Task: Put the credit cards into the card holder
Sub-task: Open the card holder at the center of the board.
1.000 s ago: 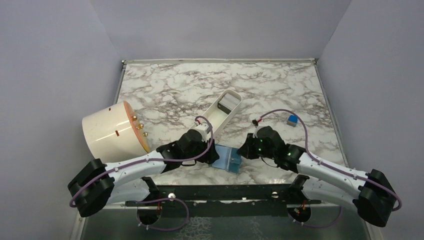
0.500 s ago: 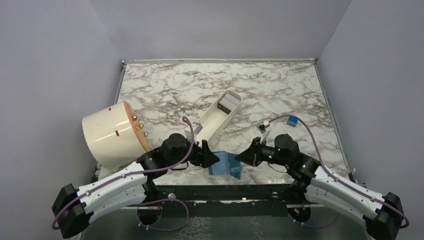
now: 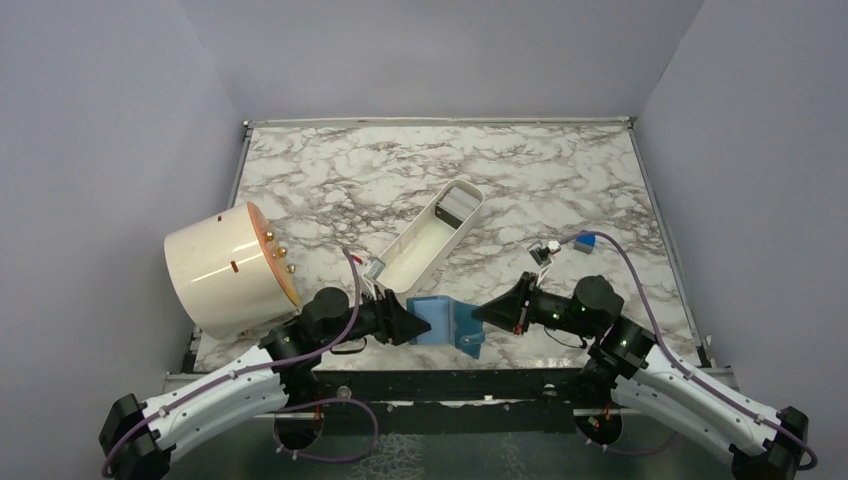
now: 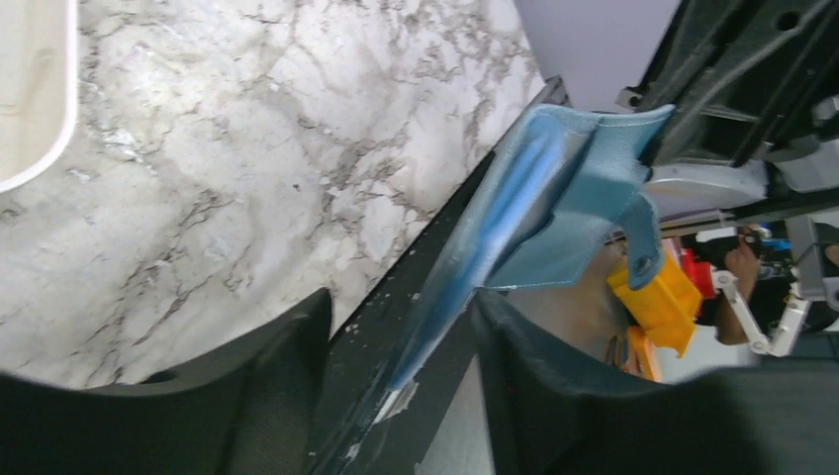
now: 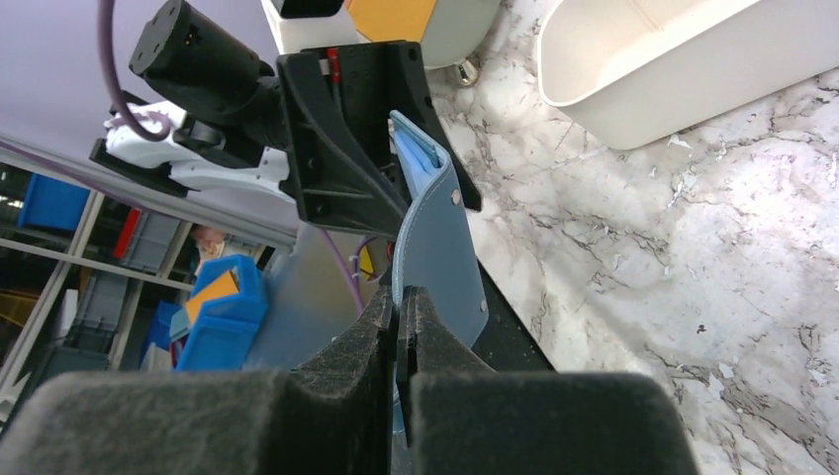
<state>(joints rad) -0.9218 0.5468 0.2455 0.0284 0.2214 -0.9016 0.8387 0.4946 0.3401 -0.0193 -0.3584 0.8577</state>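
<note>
The teal-blue card holder [image 3: 445, 322] hangs between my two grippers over the table's near edge. My right gripper [image 3: 482, 317] is shut on its right flap, seen in the right wrist view [image 5: 404, 302] pinching the holder [image 5: 440, 247]. My left gripper [image 3: 412, 326] is at the holder's left end. In the left wrist view its fingers [image 4: 401, 307] stand apart with the holder's edge [image 4: 554, 198] between them, leaning on the right finger. Pale grey credit cards [image 3: 459, 208] lie in the far end of the white tray.
The long white tray [image 3: 420, 255] lies diagonally just beyond the holder and shows in both wrist views [image 4: 30, 89] [image 5: 673, 69]. A white tub with an orange lid [image 3: 225, 268] lies on its side at the left. A small blue cube [image 3: 584, 240] sits at the right.
Both arms have risen, lifting the card holder with them off the marble. The right gripper stays shut on it.
</note>
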